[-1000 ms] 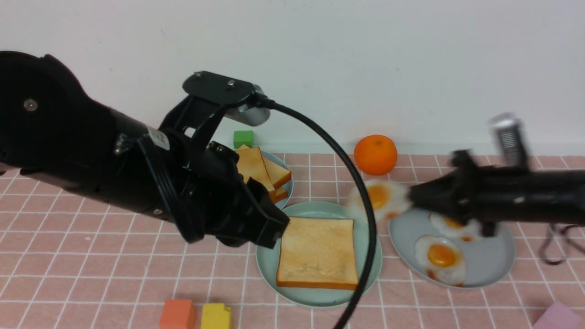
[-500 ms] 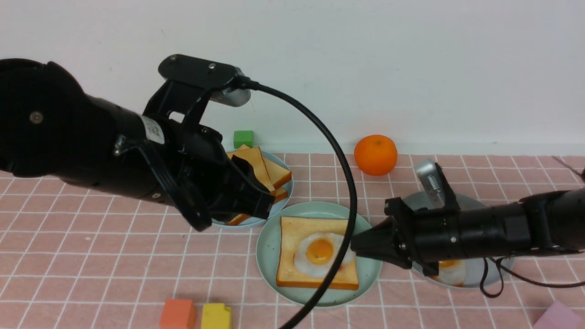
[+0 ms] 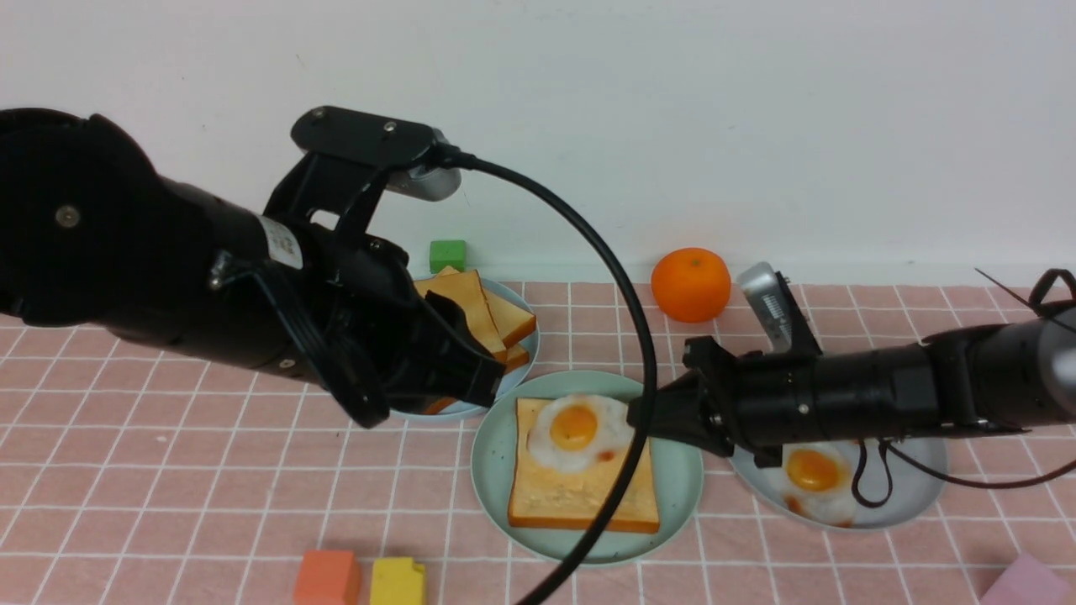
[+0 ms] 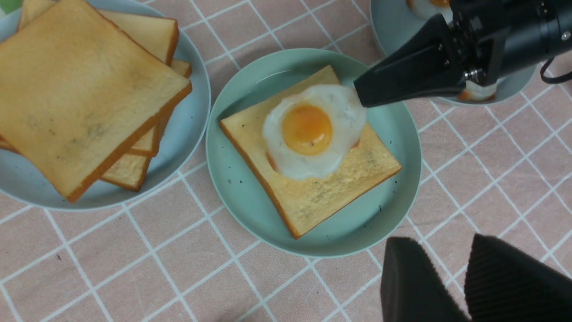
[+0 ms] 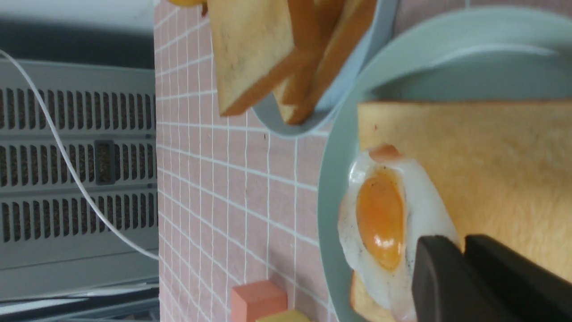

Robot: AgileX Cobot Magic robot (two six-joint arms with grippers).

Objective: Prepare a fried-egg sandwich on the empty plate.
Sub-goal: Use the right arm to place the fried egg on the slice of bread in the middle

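Note:
The mint-green plate (image 3: 496, 496) holds one toast slice (image 3: 580, 496). A fried egg (image 3: 576, 430) lies on the toast's far half. My right gripper (image 3: 640, 413) reaches in from the right and is shut on the egg's white rim. The right wrist view shows the white edge of the egg (image 5: 380, 214) pinched between the right gripper's (image 5: 458, 241) jaws, over the toast (image 5: 491, 170). My left gripper (image 3: 471, 378) hovers high over the table, in front of the toast pile, left of the plate. In the left wrist view the left gripper (image 4: 442, 243) is open and holds nothing.
A grey-blue plate (image 3: 531, 344) with stacked toast (image 3: 479, 315) sits back left. At the right, another grey plate (image 3: 916, 479) holds an egg (image 3: 809, 470). An orange (image 3: 690, 284) and a green block (image 3: 447, 255) sit near the wall. Orange (image 3: 326, 578), yellow (image 3: 397, 581) and pink (image 3: 1025, 581) blocks line the front. The left arm's cable (image 3: 639, 353) crosses the mint plate.
The right gripper carried the egg from above the egg plate onto the toast, then shifted it toward the toast's far edge. The left arm drew back up and left, then held still.

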